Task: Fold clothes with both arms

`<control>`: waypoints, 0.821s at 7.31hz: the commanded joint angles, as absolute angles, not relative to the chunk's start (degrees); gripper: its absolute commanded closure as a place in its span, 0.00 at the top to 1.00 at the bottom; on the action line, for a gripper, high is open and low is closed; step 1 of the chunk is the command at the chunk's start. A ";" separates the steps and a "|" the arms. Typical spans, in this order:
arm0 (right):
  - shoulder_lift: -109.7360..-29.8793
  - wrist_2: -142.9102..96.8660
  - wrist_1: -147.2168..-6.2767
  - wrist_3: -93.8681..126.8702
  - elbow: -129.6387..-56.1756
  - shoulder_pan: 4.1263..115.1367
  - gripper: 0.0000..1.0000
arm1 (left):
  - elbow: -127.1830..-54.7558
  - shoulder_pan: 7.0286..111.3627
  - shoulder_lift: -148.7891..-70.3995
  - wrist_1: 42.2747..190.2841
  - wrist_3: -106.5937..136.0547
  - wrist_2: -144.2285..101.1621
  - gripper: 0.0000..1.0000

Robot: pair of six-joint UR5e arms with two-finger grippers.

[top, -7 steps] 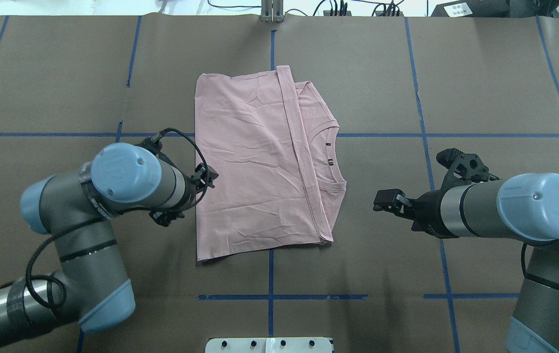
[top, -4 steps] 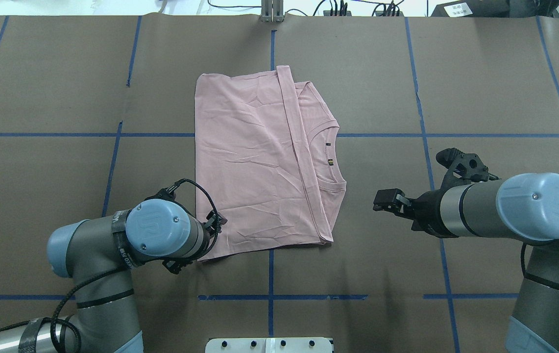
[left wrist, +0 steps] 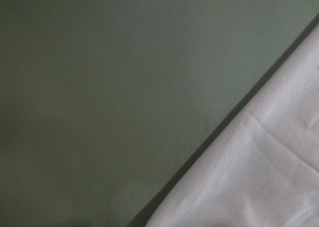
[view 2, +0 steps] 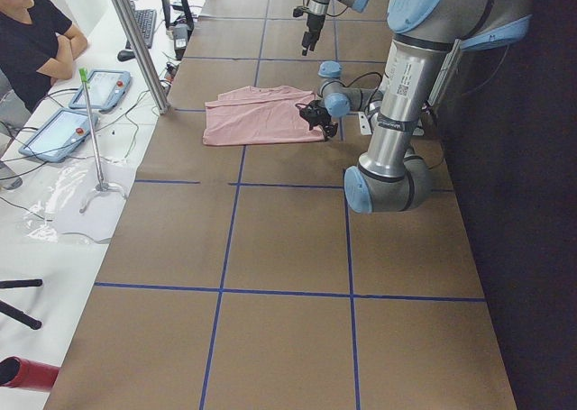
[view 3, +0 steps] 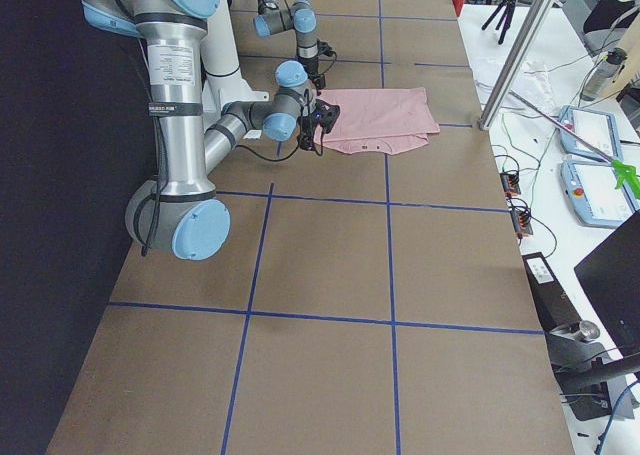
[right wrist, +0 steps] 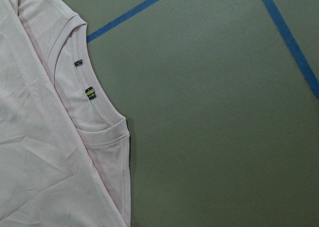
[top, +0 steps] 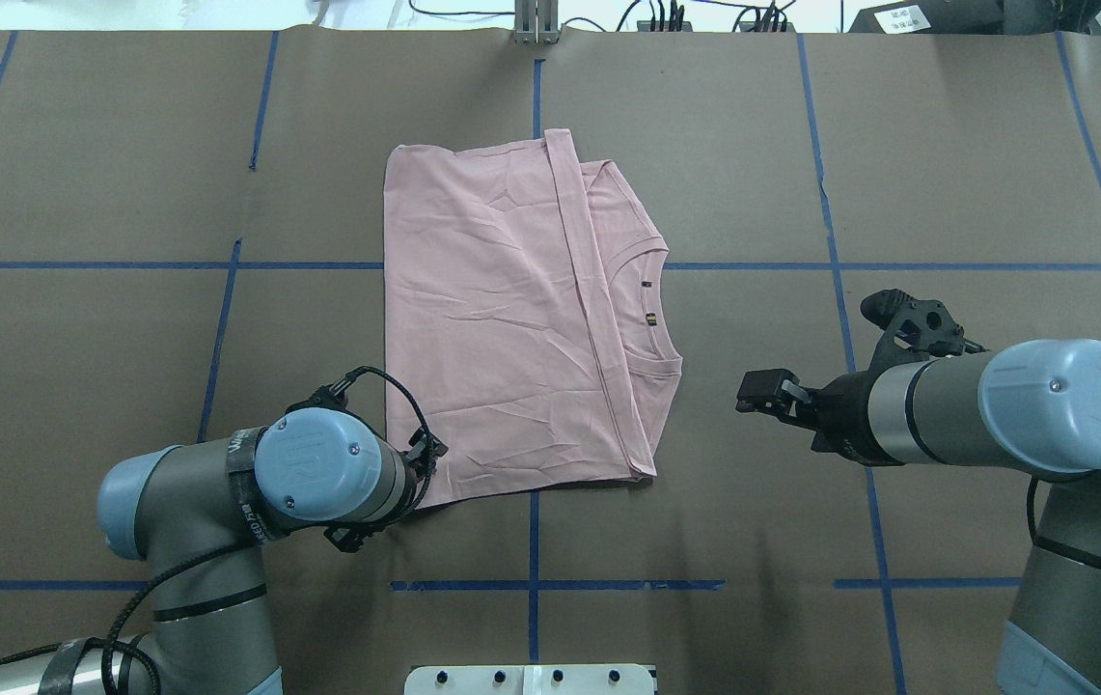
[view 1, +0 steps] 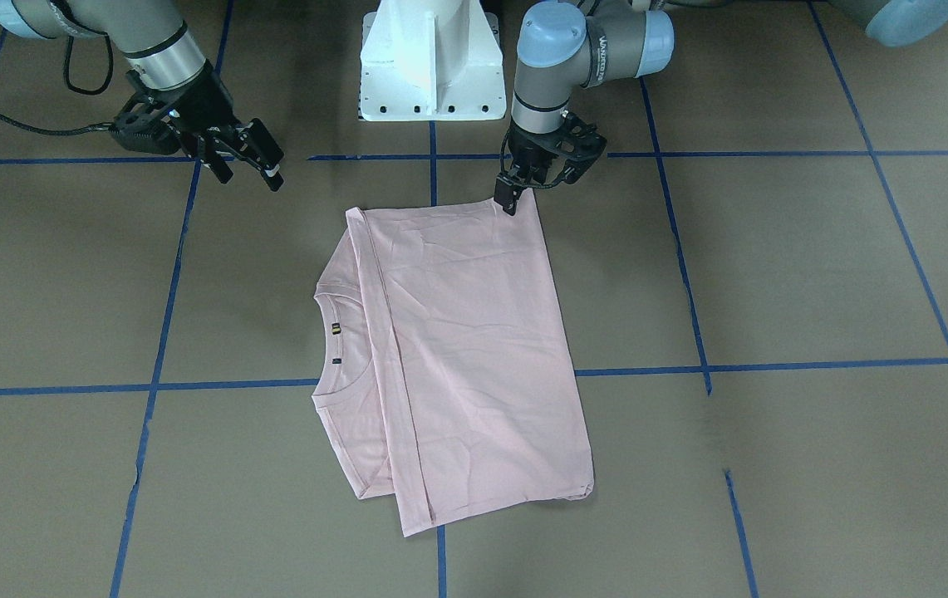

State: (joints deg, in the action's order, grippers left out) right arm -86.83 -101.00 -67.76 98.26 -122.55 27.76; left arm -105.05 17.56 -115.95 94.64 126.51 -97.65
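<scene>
One fold appears made in the pale pink short-sleeved T-shirt, flat at the centre of the brown tabletop, with more folds left; the black left gripper meets its robot-side corner, closure impossible to tell, while the black right gripper hovers spread, apart from the collar.

We log left arm bent in close, wrist vertical, left gripper pointing straight down, very low; finger spacing unclear to us. Right arm reaching level toward centre, right gripper raised, angled down, fingers apart.
</scene>
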 commanded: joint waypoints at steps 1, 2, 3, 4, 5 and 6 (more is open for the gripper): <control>-86.84 -100.99 -67.76 98.26 -122.52 27.77 1.00 | -105.03 17.40 -115.75 94.57 126.56 -97.56 0.87; -86.84 -100.99 -67.76 98.26 -122.52 27.77 1.00 | -105.03 17.23 -115.75 94.57 126.82 -97.56 0.86; -86.84 -100.99 -67.76 98.26 -122.52 27.86 1.00 | -105.03 17.14 -115.75 94.66 127.00 -97.56 0.86; -86.84 -100.99 -67.76 98.26 -122.52 27.86 1.00 | -104.86 17.14 -115.75 94.57 127.00 -97.56 0.83; -86.84 -101.07 -67.76 98.26 -122.52 27.95 1.00 | -104.77 16.96 -115.75 94.57 127.09 -97.56 0.76; -86.84 -101.07 -67.76 98.26 -122.52 27.95 1.00 | -104.85 16.96 -115.75 94.57 127.26 -97.38 0.58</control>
State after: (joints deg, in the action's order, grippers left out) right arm -86.84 -101.04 -67.76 98.26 -122.52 27.92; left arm -104.85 17.03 -115.75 94.58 127.09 -97.52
